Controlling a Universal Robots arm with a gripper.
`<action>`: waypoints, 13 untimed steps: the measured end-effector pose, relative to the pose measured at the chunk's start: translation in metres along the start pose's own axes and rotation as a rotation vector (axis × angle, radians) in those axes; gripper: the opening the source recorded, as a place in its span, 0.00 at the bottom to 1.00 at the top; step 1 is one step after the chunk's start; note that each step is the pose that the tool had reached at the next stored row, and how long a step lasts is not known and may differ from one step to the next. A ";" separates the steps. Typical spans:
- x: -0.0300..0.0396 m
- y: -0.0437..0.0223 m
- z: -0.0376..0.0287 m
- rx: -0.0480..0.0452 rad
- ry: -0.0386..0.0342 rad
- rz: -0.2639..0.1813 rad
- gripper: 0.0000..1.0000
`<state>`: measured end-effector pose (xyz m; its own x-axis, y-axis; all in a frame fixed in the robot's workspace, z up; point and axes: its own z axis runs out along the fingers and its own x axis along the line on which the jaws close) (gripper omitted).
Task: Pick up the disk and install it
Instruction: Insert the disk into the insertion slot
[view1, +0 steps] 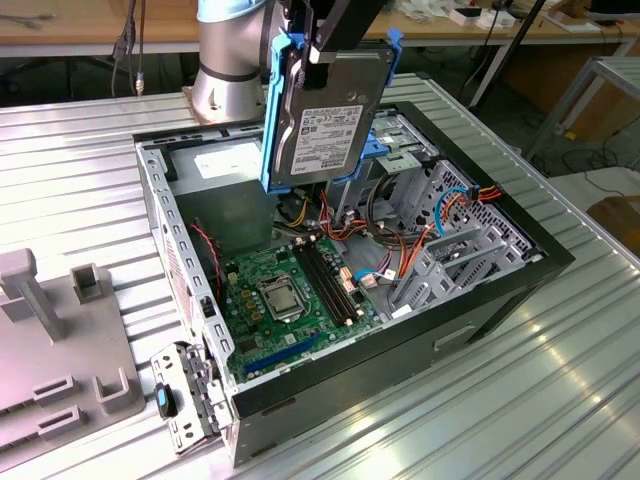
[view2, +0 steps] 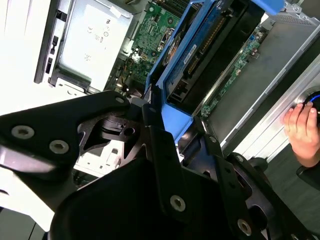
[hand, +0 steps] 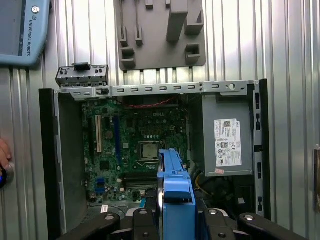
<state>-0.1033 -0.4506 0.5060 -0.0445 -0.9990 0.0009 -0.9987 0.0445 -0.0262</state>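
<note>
The gripper (view1: 327, 52) is clamping the disk (view1: 325, 115) by the top of its blue carrier. The disk is hanging upright in the air, touching nothing, over the open computer case (view1: 380, 370). A person's hand (view2: 301, 131) is resting some way off to the side of the case (worth minding). I'm judging that a good install means holding the carrier square to the drive cage (view1: 470, 240), gripping firmly, and steering clear of the loose cables (view1: 408, 252).
</note>
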 end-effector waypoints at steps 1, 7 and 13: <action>0.0000 0.0000 0.0000 0.0000 0.0000 0.000 0.37; -0.0003 -0.0069 0.0002 0.0000 0.0000 0.000 0.37; -0.0019 -0.0431 0.0016 0.0000 -0.0001 0.000 0.37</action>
<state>-0.0601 -0.4506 0.5056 -0.0446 -0.9990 0.0008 -0.9987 0.0446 -0.0262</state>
